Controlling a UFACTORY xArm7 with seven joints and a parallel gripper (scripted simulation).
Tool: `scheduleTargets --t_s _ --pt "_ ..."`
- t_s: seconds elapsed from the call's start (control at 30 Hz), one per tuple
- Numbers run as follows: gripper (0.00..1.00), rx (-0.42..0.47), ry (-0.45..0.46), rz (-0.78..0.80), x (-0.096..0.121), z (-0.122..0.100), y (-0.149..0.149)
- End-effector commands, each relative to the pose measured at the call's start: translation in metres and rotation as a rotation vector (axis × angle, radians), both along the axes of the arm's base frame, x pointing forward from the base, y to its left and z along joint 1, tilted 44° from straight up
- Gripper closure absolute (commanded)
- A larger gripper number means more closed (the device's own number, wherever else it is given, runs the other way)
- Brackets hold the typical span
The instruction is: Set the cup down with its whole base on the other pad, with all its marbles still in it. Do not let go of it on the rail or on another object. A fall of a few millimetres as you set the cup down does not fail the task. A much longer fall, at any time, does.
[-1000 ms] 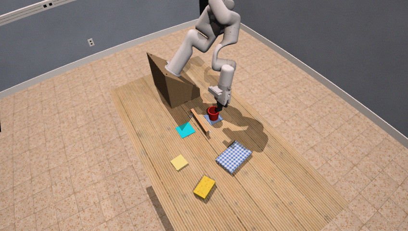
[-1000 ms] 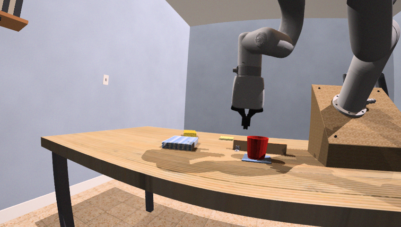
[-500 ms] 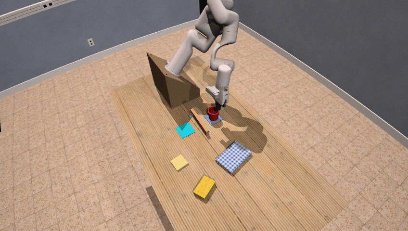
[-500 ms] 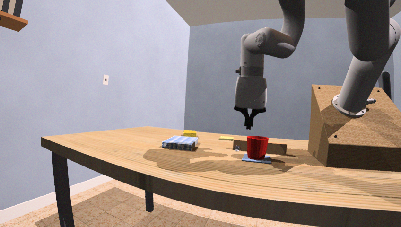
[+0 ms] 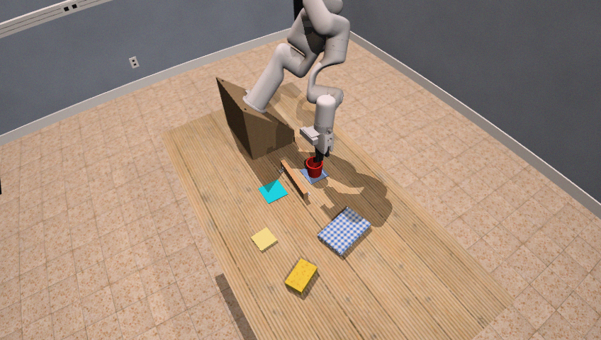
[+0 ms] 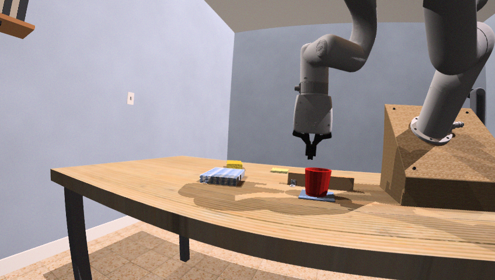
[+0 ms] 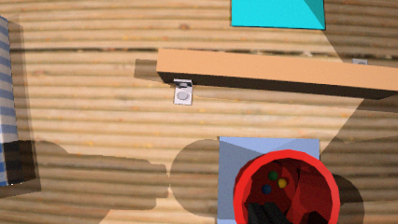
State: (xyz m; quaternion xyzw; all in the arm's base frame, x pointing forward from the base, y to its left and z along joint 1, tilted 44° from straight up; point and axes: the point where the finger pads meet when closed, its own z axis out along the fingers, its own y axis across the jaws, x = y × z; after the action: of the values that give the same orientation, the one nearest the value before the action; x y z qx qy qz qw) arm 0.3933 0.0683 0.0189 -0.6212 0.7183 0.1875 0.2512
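Cup (image 6: 317,181) red, upright; three marbles (image 7: 275,181) inside

Wrist view: the lower frame edge cuts off the red cup (image 7: 322,187) and the blue pad (image 7: 231,177); the checked cloth (image 7: 7,93) is cropped at left. Exterior view: the wooden rail (image 6: 342,182) hides the cyan pad entirely.

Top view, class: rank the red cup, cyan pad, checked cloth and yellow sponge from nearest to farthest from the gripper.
1. Red cup, right beneath the gripper.
2. Cyan pad, across the rail.
3. Checked cloth, mid-table.
4. Yellow sponge, at the far end.
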Motion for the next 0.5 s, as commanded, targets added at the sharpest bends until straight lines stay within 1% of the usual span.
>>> scheduleTargets --t_s 0.0,0.1,0.13,0.37,0.4,0.47 --pt "1.0 0.006 -0.001 -0.005 0.0 0.0 -0.001" --pt "1.0 0.006 -0.001 -0.005 0.0 0.0 -0.001" --pt "1.0 0.038 0.014 -0.017 -0.007 -0.002 -0.002" --pt "1.0 0.038 0.014 -0.017 -0.007 -0.002 -0.002" --pt "1.0 0.065 0.025 -0.027 -0.012 -0.004 -0.003" --pt "1.0 0.065 0.025 -0.027 -0.012 -0.004 -0.003"
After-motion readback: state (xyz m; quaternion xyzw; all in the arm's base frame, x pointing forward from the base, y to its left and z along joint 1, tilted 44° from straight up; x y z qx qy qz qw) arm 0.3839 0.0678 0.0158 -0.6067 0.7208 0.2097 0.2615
